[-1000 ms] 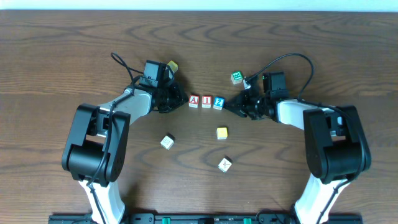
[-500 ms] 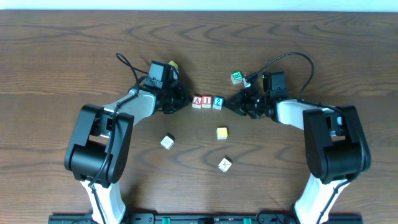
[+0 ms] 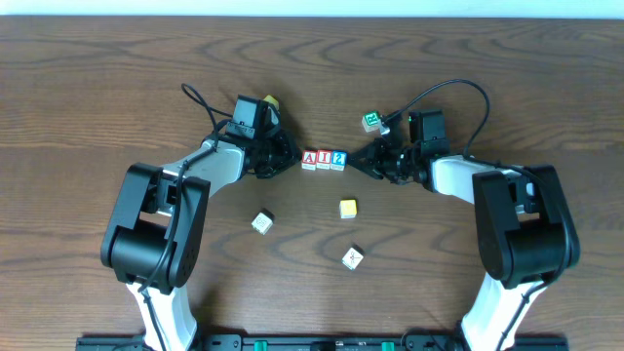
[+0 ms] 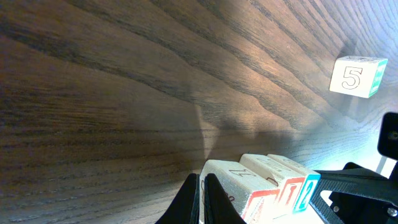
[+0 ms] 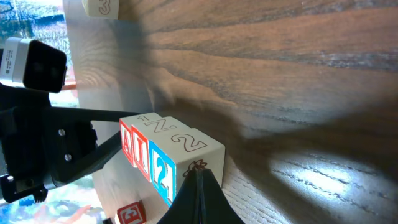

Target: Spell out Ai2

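The three cubes stand in a tight row: the red "A" cube [image 3: 309, 159], the red "I" cube [image 3: 324, 159] and the blue "2" cube [image 3: 338, 158]. My left gripper [image 3: 293, 159] is shut and empty, with its tip against the left side of the A cube [image 4: 231, 186]. My right gripper [image 3: 355, 161] is shut and empty, with its tip against the right side of the 2 cube [image 5: 183, 158]. In the right wrist view the I cube [image 5: 142, 150] and the A cube [image 5: 127, 144] line up behind it, and the left gripper [image 5: 74, 152] shows beyond them.
A green lettered cube [image 3: 370, 121] lies behind the right gripper. A yellow cube [image 3: 348, 209] and two white cubes [image 3: 261, 222] [image 3: 352, 257] lie nearer the front. Another yellow cube [image 3: 270, 101] sits behind the left wrist.
The left gripper pushed right and the right gripper pushed left. The gaps between the three cubes closed, so they now touch in a row.
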